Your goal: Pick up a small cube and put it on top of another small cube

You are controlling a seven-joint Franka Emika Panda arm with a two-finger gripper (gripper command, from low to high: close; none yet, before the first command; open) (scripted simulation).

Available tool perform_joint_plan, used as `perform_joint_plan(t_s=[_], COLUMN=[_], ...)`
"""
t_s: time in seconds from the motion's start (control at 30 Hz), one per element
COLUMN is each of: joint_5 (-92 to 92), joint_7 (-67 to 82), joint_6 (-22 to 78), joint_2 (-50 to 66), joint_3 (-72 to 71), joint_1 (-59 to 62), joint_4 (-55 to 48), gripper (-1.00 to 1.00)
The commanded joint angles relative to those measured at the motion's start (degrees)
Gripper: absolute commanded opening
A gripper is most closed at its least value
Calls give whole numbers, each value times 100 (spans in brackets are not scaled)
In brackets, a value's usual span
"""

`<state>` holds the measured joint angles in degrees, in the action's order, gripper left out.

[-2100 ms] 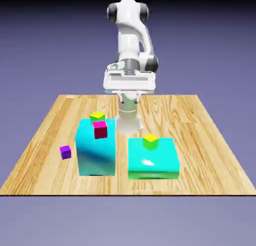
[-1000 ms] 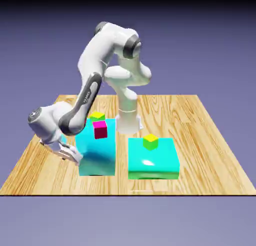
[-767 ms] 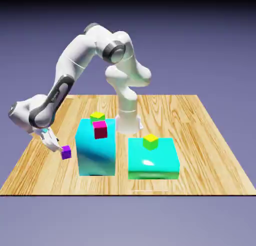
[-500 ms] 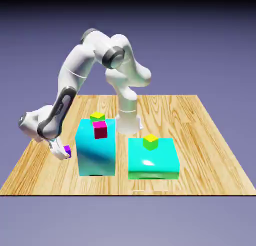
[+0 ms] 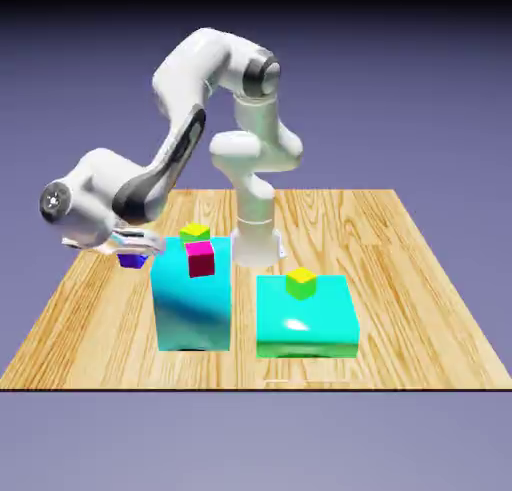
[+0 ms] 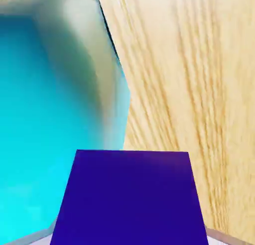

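Purple cube [image 5: 132, 262] now up off the table [image 5: 400, 309].

- Your arm [image 5: 180, 154] wears glossy white, smoothly rounded shells.
- Dark grey bands ring your joints.
- Small pale lettering marks your dark forearm strip [image 5: 184, 144].

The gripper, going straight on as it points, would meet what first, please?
Probably the tall cyan block, whose edge lies near its line; depth is unclear, so the wooden tabletop might come first.
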<state>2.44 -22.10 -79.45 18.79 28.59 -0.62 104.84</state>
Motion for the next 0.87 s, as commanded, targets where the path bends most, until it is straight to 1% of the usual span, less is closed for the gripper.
perform_joint_plan(t_s=[0.0, 0.13, 0.23, 0.3, 0.5, 0.53, 0.57, 0.6, 0.8, 0.83], joint_5=[134, 601, 179, 116, 164, 164, 164, 164, 116, 116], joint_7=[-92, -480, -1226, -1337, -1415, -1415, -1415, -1415, -1338, -1337], joint_6=[144, 707, 541, 517, -464, -471, -471, -471, 509, 517], joint_2=[-157, -771, -859, -872, -1141, -1143, -1143, -1143, -874, -872], joint_3=[-208, -1032, -1453, -1516, -1506, -1506, -1506, -1506, -1516, -1516], joint_1=[-50, -238, 0, 36, 34, 34, 34, 34, 36, 36], joint_4=[-89, -437, -407, -402, 842, 852, 852, 852, -393, -402], gripper=[-100, -100, -100, -100, -100, -100, 100, 100, 100, 100])
